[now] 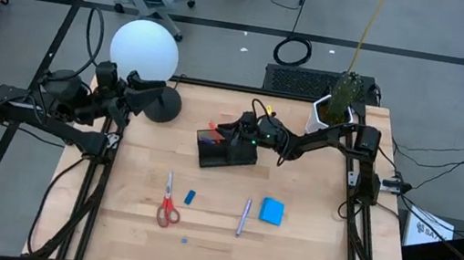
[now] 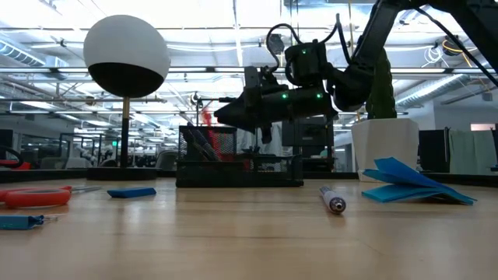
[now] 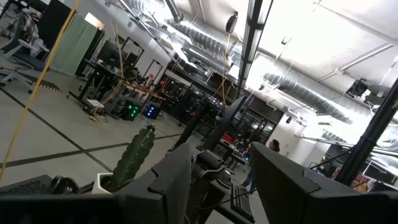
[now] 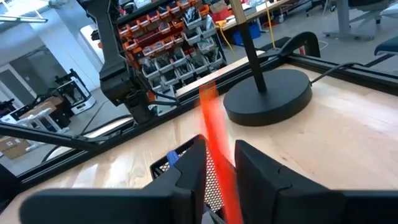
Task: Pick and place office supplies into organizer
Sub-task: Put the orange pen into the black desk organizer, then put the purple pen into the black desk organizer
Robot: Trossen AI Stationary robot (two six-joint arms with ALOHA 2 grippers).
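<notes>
two dark arms frame a pale wooden table [image 1: 306, 252], read here from the left edge to the right in the overhead view. left arm: folded at the table's left edge, its left gripper [image 1: 139, 88] raised clear of the wood beside a lamp with a white globe [image 1: 144, 49] and a round black base [image 1: 162, 103]; the wrist view shows its two fingers [image 3: 292, 180] spread apart with nothing between them. left of centre, on the near half: red-handled scissors [image 1: 168, 205] lying lengthwise, a small blue eraser [image 1: 190, 197] just beside them, and a tinier blue piece [image 1: 183, 240] nearer the front edge. centre, far half: the black mesh organizer [image 1: 227, 152], with the right gripper [image 1: 233, 136] poised directly over it. in the right wrist view an orange-red pen [image 4: 217, 155], blurred, stands steeply between the two fingers [image 4: 261, 171] with its lower end inside the mesh wall; whether the fingers grasp it or have let it go cannot be told. dark pens lean in the same tray in the low view. right of centre, near half: a grey-purple marker [image 1: 243, 216] lying flat, then a blue square notepad [image 1: 271, 211] just beside it. far right corner: a white plant pot [image 1: 321, 116] holding a cactus [image 1: 342, 93].
</notes>
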